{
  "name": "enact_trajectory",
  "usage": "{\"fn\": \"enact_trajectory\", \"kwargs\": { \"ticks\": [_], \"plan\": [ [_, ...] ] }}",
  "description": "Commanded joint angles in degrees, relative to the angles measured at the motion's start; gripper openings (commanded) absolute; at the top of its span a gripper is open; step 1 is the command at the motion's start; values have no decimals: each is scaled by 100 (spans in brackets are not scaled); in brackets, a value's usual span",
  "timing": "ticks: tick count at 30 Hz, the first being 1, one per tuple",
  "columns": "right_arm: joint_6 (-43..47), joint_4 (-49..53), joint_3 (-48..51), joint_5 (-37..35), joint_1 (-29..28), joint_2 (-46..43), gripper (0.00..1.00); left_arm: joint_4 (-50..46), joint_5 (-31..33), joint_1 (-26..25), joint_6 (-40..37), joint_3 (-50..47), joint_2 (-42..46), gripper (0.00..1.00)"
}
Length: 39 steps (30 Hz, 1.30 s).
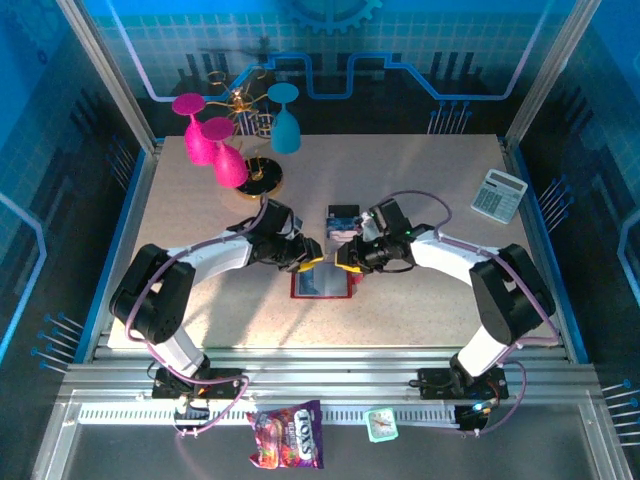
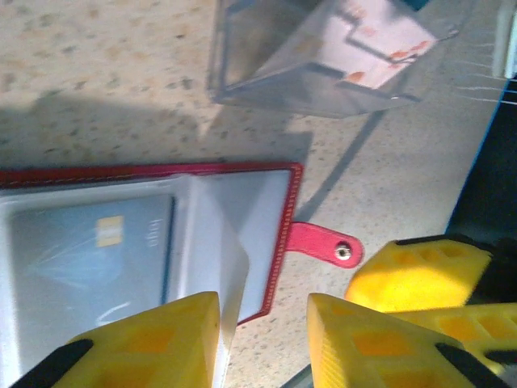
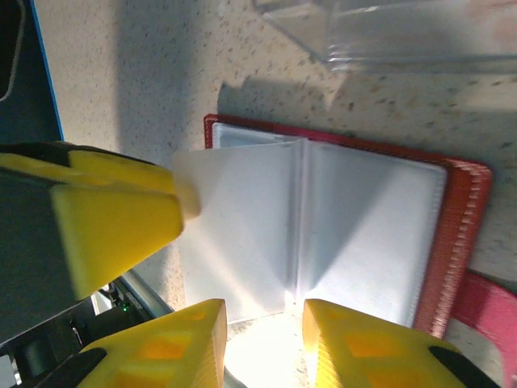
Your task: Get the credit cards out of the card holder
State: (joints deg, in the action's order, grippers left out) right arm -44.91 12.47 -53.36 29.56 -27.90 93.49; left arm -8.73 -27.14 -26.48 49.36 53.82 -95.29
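Starting at the far left of the table [image 1: 250, 310], some glasses [image 1: 229, 168] stand upside down. Nearer to the middle, the left gripper [image 2: 262, 339] hangs over the left part of the holder [image 2: 279, 242], its jaws narrowly apart. A lifted clear sleeve [image 2: 222, 250] lies against one finger, and I cannot tell if it is gripped. The holder lies open at the middle of the table, with a card [image 2: 89, 250] inside a sleeve. Just beyond it is a clear box [image 2: 323, 56] that holds a whitish card [image 2: 380, 40]. The right gripper [image 3: 262, 339] is at the fold of the sleeves, jaws narrowly apart. Glare hides whether they pinch. A calculator [image 1: 498, 194] lies at the far right.
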Motion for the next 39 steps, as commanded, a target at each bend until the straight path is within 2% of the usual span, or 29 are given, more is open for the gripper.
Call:
{"fn": "enact_trajectory", "kwargs": {
  "ticks": [1,8,24,34,39],
  "plan": [
    [270,475,-71,-111,194,-278,32,-167,-291,-135,-159,315,-195,37],
    [421,625,101,-128,492,-629,34,-209,-386,-440,-175,744,-666,46],
    [316,391,625,-99,655,-1017,35,39,-428,-768,-28,1113,-1503,49],
    [186,247,443,-63,401,-718,35,29,-73,-688,-79,797,-811,49],
    [29,67,330,-36,155,-381,35,196,16,-489,15,330,-387,49]
  ]
}}
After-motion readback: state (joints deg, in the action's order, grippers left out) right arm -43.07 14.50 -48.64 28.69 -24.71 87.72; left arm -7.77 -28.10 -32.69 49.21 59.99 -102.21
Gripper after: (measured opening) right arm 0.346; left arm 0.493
